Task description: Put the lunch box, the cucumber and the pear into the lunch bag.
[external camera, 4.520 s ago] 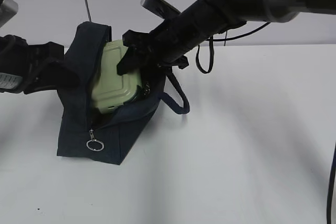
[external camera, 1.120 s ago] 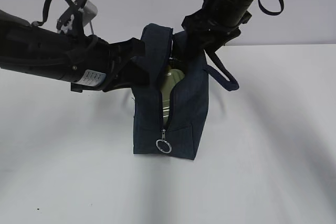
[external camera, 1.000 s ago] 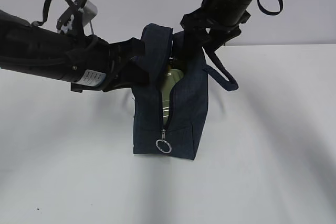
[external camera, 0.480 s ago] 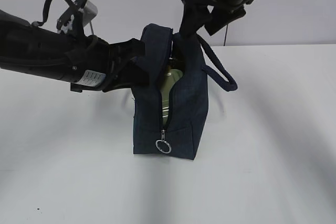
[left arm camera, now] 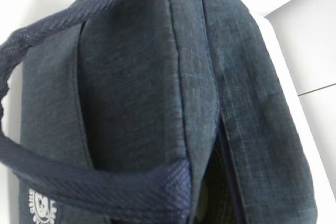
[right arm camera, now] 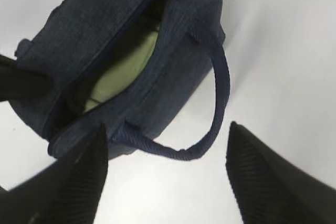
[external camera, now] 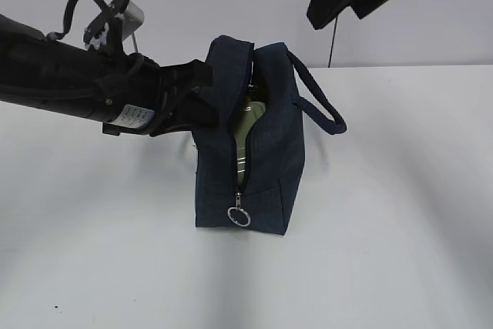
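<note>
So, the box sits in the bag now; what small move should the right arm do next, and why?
Probably swing the right pincer away from the bag to look for the next item. It hangs open and empty above the bag, the green box shows through the opening, and no cucumber or pear appears in any view. The left pincer's grip is hidden.

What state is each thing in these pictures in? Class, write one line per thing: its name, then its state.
lunch bag: upright on the table, zipper open
lunch box: inside the bag, its green lid showing through the opening
left gripper: at the bag's left wall; jaws hidden
right gripper: open, empty, raised above the bag
</note>
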Robot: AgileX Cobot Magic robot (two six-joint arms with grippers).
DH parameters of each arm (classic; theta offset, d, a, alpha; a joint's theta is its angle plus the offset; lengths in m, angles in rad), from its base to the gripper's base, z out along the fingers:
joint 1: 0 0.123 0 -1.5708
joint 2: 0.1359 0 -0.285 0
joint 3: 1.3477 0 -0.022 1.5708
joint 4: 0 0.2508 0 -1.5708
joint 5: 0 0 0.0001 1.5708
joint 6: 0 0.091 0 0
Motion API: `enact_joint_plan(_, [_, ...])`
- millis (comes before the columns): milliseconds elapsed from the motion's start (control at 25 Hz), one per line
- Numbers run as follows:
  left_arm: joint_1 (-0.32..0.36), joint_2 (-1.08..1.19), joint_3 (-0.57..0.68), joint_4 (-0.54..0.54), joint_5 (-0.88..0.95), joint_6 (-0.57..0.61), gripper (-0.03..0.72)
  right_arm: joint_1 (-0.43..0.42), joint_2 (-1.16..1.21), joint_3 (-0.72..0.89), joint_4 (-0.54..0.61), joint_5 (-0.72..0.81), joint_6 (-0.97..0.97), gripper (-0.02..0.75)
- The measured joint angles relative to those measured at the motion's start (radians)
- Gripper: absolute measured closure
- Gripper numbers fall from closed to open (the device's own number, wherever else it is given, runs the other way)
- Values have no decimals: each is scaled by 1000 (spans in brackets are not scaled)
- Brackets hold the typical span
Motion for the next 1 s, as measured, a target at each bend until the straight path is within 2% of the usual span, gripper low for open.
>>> enact_joint_plan(480, [0, 0, 0, 17, 2, 0, 707, 0, -363, 397, 42, -7, 41, 220])
enact_joint_plan(760, [0, 0, 0, 22, 9, 0, 707, 0, -533, 710, 96, -132, 57, 246])
enact_joint_plan(1000, [0, 0, -1, 23, 11, 0, 707, 0, -585, 917, 147, -316, 42, 256])
